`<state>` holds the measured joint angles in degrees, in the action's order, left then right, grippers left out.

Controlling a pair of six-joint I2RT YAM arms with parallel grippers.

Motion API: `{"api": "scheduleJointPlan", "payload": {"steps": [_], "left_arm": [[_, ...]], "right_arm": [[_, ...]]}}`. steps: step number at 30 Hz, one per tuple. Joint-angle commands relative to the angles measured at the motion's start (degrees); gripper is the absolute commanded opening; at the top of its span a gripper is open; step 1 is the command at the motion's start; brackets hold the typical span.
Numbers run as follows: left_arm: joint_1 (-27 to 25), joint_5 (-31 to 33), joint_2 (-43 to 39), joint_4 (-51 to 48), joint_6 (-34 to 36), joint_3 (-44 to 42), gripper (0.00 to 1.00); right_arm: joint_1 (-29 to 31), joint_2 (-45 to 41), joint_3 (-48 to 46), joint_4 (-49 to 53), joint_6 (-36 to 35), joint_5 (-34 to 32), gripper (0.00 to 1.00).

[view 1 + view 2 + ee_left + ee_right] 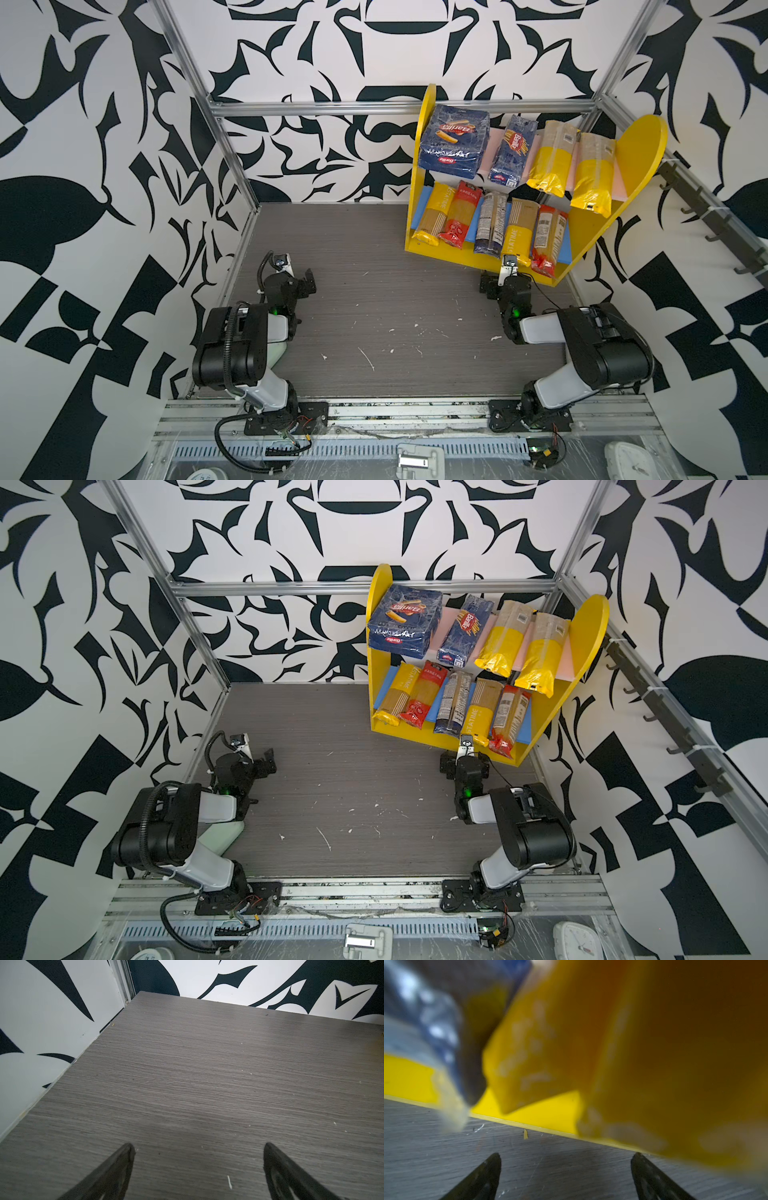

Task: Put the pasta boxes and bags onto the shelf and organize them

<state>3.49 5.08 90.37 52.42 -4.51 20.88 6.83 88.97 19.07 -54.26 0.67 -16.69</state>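
your right gripper (566,1155) is spread wide and empty, low over the table (446,1157), its tips just short of the shelf (556,1114) base, with a yellow-ended bag (517,232) overhanging directly ahead. past it, four more bags (459,216) lean side by side on the blue board, and above them the pasta boxes (453,141) and two bags fill the pink one. your left gripper (198,1145), equally open and empty, hovers well apart over bare table. nothing looks left to carry, so i judge both arms sit clear on purpose.

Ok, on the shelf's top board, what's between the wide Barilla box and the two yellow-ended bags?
Only the narrow Barilla spaghetti box, with a strip of bare pink board beside it, as both top views show.
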Motion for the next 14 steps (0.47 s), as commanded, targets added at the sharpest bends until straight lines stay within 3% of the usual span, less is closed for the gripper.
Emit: {"api": "scheduleJointPlan", "payload": {"steps": [1,14], "left_arm": [[0.26,-0.31,-0.90,0.93,-0.14,0.43,0.99],[0.27,-0.33,-0.91,0.93,-0.14,0.41,0.99]], "right_arm": [[-0.24,0.22,0.77,0.77,-0.32,0.12,1.00],[-0.30,0.51,1.06,0.83,-0.23,0.25,1.00]]}}
